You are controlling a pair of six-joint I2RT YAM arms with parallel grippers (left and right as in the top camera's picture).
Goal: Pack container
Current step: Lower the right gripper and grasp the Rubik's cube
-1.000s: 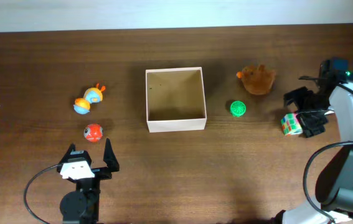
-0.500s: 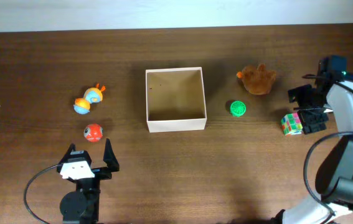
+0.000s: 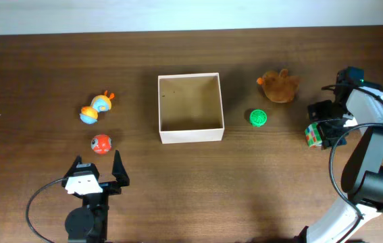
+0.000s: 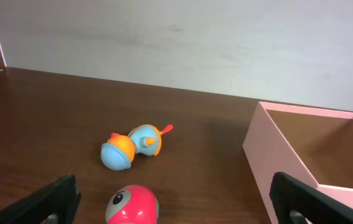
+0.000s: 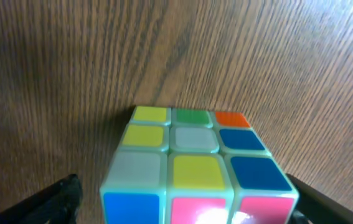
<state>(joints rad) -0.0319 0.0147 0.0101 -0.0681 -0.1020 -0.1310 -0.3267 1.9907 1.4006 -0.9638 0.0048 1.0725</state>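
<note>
**Table** point(image 3: 36, 67): dark brown wood grain, pale wall along the top of the overhead frame.

1. **Left hand** point(image 3: 97, 162): lower left of the frame, fingers spread wide and holding nothing, clear of every toy.
2. **Blue-and-orange toy** point(image 3: 96, 108): left of centre, lying on its side on the table.
3. **Red ball toy** point(image 3: 100, 144): just below item 2 and just above the left hand, touching neither.
4. **Container** point(image 3: 191, 134): centre of the frame, resting flat on the table. It is a square, shallow box with white walls and a tan inside, and nothing shows in it.
5. **Green ball** point(image 3: 258, 118): right of the container, near its lower right corner but apart from it.
6. **Orange plush toy** point(image 3: 279, 86): up and right of the green ball.
7. **Colour cube** point(image 5: 195, 168): far right, resting on the table.
8. **Right hand** point(image 3: 323, 128): far right, over the colour cube with a finger on either side. Bare wood shows between one finger and the cube, so the hand is not closed.
</note>
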